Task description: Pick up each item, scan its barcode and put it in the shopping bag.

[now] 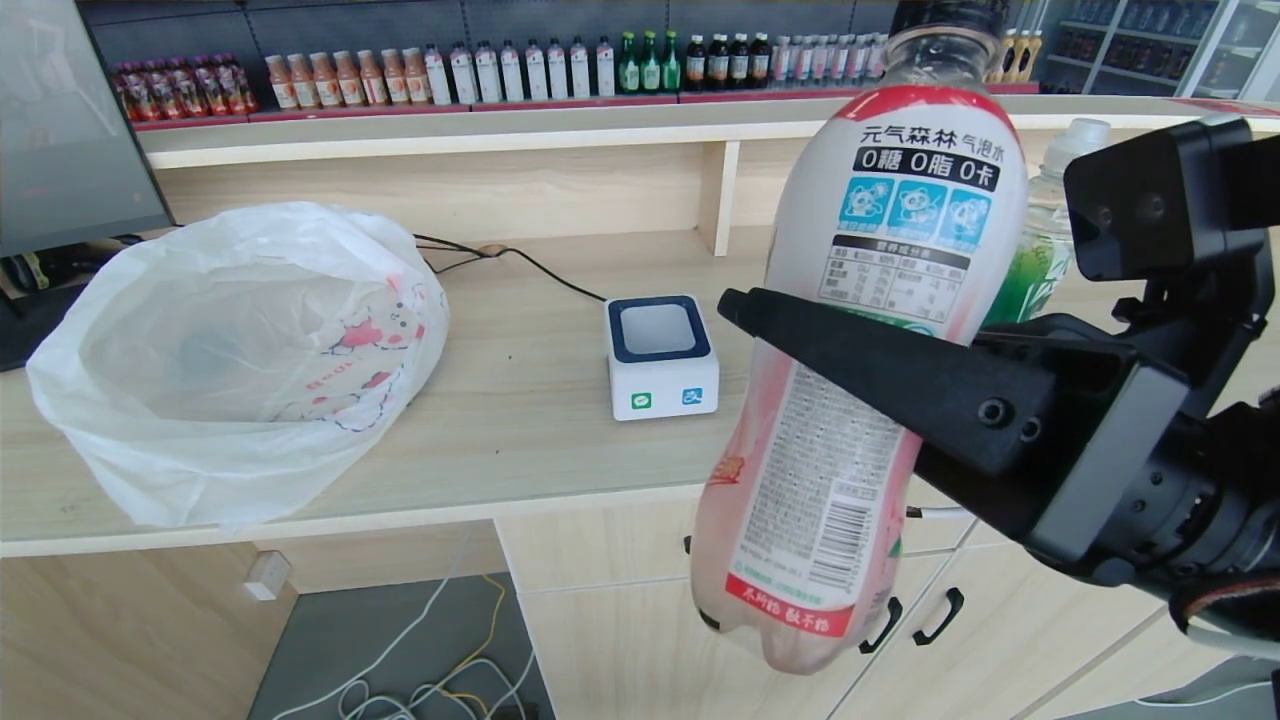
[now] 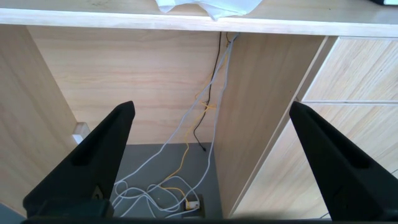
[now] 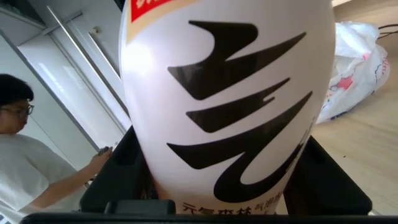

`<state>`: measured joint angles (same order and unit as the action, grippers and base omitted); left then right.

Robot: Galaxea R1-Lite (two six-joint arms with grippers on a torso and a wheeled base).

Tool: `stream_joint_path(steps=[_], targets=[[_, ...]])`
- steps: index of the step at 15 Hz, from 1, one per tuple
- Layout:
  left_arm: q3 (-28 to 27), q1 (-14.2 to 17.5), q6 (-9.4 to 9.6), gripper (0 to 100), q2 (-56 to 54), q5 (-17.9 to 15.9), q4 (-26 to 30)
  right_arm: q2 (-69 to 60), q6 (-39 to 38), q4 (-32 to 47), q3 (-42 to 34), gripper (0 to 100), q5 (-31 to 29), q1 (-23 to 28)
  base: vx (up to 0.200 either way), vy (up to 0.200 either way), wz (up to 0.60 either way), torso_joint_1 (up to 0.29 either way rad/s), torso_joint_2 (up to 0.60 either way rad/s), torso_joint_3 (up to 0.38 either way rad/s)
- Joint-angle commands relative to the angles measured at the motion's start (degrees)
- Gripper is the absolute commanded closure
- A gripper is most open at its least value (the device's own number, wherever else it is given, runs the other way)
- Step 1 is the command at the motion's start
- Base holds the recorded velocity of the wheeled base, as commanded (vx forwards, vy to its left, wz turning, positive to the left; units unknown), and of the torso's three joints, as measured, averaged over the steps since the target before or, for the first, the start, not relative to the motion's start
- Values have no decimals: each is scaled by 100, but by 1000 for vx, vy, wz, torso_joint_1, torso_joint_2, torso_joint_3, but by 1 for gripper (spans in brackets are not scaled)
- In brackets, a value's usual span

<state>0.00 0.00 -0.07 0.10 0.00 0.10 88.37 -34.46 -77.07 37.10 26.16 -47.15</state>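
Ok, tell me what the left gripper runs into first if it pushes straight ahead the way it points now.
Probably the cables hanging in the opening under the counter, in line with the open left gripper; behind them stands the wooden back panel. Depth is hard to judge.

We record a light wooden counter running across the room. Behind it a raised ledge rests on an upright divider. Beyond the ledge, rows of drink bottles stand on a red-edged shelf against a dark wall. A dark monitor stands at the counter's left end. Under the counter we note an open bay with a grey floor and loose white and yellow cables. Beside the bay are cabinet doors with black handles. Glass-fronted cabinets stand at far right. Lighting is even.
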Motion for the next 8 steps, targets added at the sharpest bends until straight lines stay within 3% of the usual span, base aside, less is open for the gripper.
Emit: stream_joint_path(steps=[1,4,8], targets=[[0,0,-1,0,-1,0,-1,14,10,-1,-9,100,12,-22,0,0,0,0,0,0],[0,0,-1,0,-1,0,-1,22,106,-1,-9,100,12,-22,0,0,0,0,0,0],[0,0,-1,0,-1,0,-1,75,862,-1,-124,100,-85,92,0,0,0,0,0,0]])
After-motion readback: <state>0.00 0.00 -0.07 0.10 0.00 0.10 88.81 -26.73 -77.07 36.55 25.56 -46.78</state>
